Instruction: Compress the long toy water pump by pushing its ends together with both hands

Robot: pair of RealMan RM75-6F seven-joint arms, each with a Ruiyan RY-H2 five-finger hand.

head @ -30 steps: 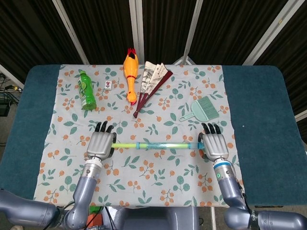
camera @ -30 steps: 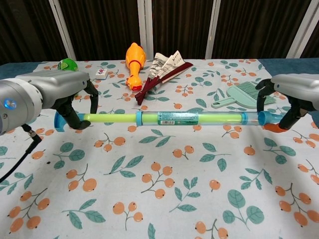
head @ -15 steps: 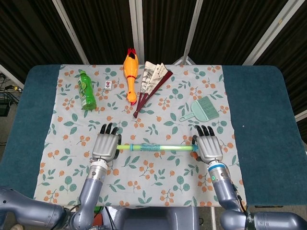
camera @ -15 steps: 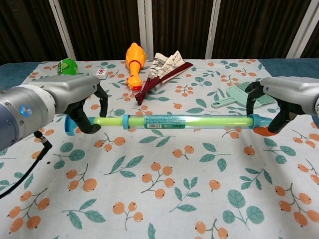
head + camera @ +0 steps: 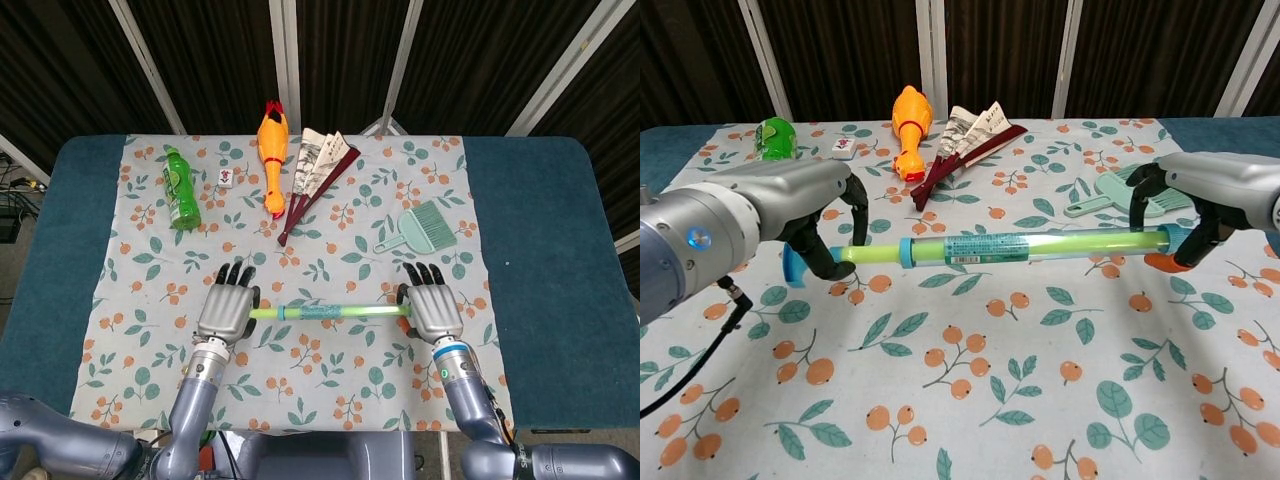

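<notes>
Dark fingers (image 5: 852, 196) of the left hand (image 5: 226, 311) curl around the blue end of the toy water pump (image 5: 1010, 245); the right hand (image 5: 435, 310) grips its other end. The clear green plastic tube hangs level above the leaf-printed cloth (image 5: 970, 400).

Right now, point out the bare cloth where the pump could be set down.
The near cloth, between the held pump and the table's front edge, is bare. It is crowded at the back: green bottle, rubber chicken, folded fan and dustpan brush.
</notes>
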